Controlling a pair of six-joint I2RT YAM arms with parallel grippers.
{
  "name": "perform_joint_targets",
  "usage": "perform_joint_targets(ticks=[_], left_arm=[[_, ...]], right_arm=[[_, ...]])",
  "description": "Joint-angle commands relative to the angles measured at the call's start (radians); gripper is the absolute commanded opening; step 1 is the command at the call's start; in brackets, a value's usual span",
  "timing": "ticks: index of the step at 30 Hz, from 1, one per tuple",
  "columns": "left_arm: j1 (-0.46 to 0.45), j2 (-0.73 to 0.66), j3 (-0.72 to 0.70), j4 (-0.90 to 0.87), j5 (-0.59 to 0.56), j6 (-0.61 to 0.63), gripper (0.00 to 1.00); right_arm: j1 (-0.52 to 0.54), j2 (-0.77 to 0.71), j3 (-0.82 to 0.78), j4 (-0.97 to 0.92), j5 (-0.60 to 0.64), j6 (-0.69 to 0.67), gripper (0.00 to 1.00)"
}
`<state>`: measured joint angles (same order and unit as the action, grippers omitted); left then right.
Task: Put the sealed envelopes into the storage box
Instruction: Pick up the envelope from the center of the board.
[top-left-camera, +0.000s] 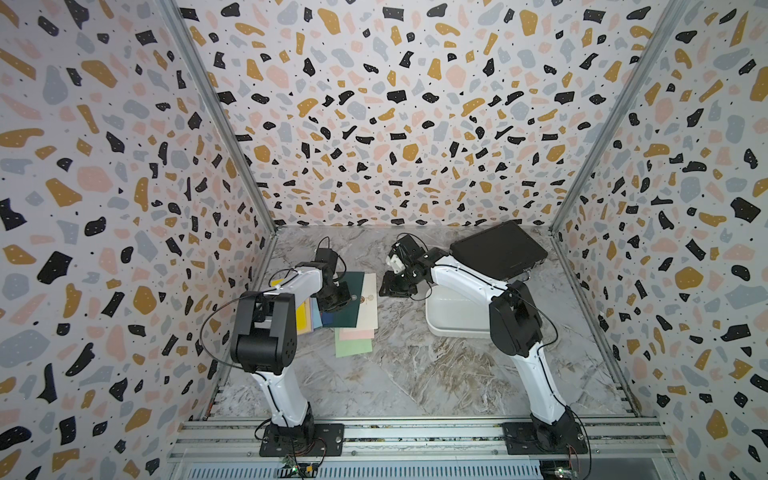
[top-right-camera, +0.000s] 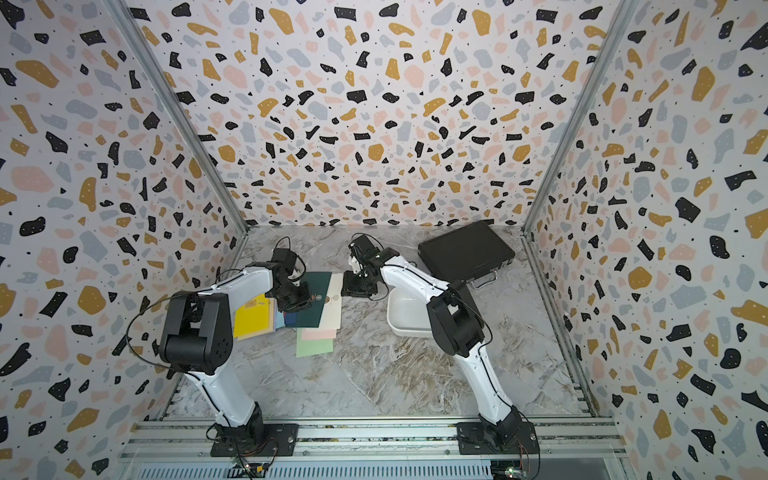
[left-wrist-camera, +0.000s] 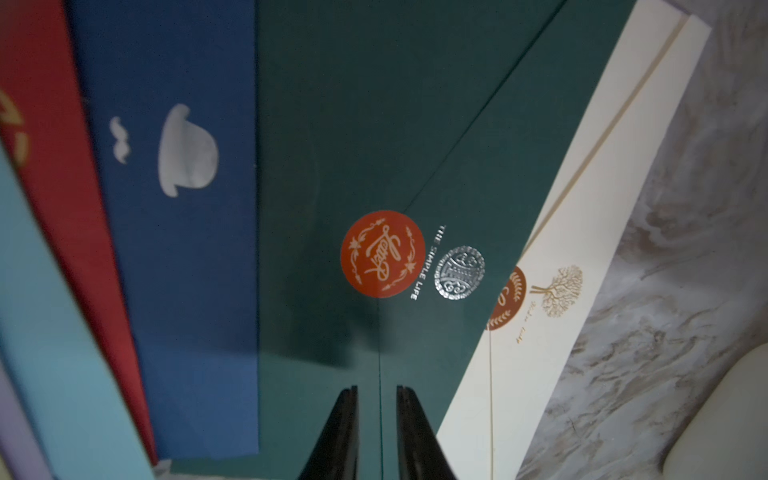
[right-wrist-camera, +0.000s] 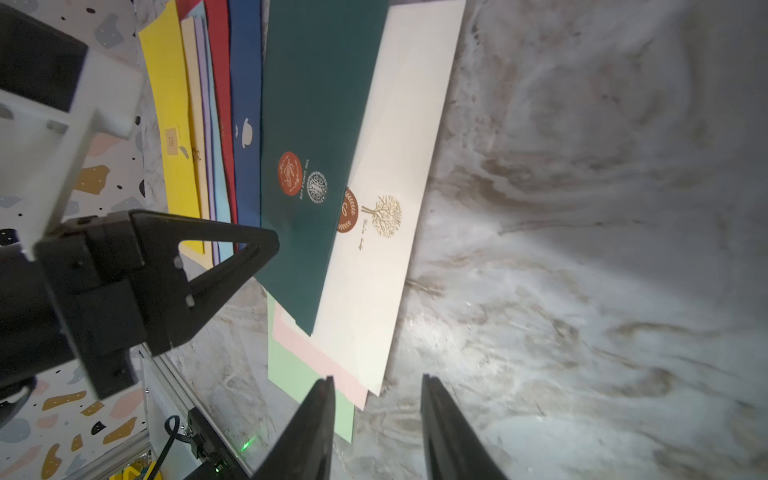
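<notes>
1. Toward the left edge of the grey-veined marble tabletop (top-left-camera: 415, 374) lies a fan of flat envelopes, overlapping like dealt cards. The yellow paper envelope (top-right-camera: 251, 318) is outermost. Then come the light blue paper envelope (left-wrist-camera: 54, 353), the red paper envelope (left-wrist-camera: 62, 208) and the navy paper envelope with a white hat print (left-wrist-camera: 187, 270).
2. The left gripper (left-wrist-camera: 376, 399) stands over the fan, tips down at the dark green paper envelope (top-left-camera: 353, 303) near its round orange seal (left-wrist-camera: 382, 253). Its fingers are pressed almost together (whether paper is nipped between them I cannot tell).
3. The dark green paper envelope lies on top and overlaps the cream paper envelope with a gold tree print (top-left-camera: 370, 305) on its right. The pink paper envelope (top-left-camera: 357, 333) and the light green paper envelope (top-left-camera: 353, 347) stick out from under them toward the near edge.
4. The right gripper (right-wrist-camera: 378, 380) has its fingers spread with nothing between them. It sits over bare marble just beside the cream envelope's right long edge.
5. A strip of bare marble separates the envelopes from the white glossy rounded plastic storage box (top-left-camera: 449, 311). The box sits right of centre, partly under the right arm (top-left-camera: 469, 278).
6. The black flat briefcase with a metal handle (top-right-camera: 465, 249) fills the far right corner, near the box. The near half of the tabletop is open marble (the roomiest part). Terrazzo-patterned walls (top-left-camera: 104, 208) close the left, far and right edges.
</notes>
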<state>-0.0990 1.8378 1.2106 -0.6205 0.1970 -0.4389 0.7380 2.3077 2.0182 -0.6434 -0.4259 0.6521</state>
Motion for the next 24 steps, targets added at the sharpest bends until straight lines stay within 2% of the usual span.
perform_joint_targets(ticks=[1, 12, 24], left_arm=[[-0.004, 0.005, 0.002, 0.026, -0.008, -0.013, 0.21], [-0.003, 0.029, -0.031, 0.045, -0.008, -0.02, 0.19], [-0.004, 0.044, -0.072, 0.065, -0.001, -0.025, 0.17]], right_arm=[[0.0, 0.036, 0.072, -0.032, -0.036, 0.031, 0.4], [0.004, 0.181, 0.156, -0.028, -0.099, 0.053, 0.41], [0.009, 0.226, 0.163, 0.063, -0.197, 0.122, 0.38]])
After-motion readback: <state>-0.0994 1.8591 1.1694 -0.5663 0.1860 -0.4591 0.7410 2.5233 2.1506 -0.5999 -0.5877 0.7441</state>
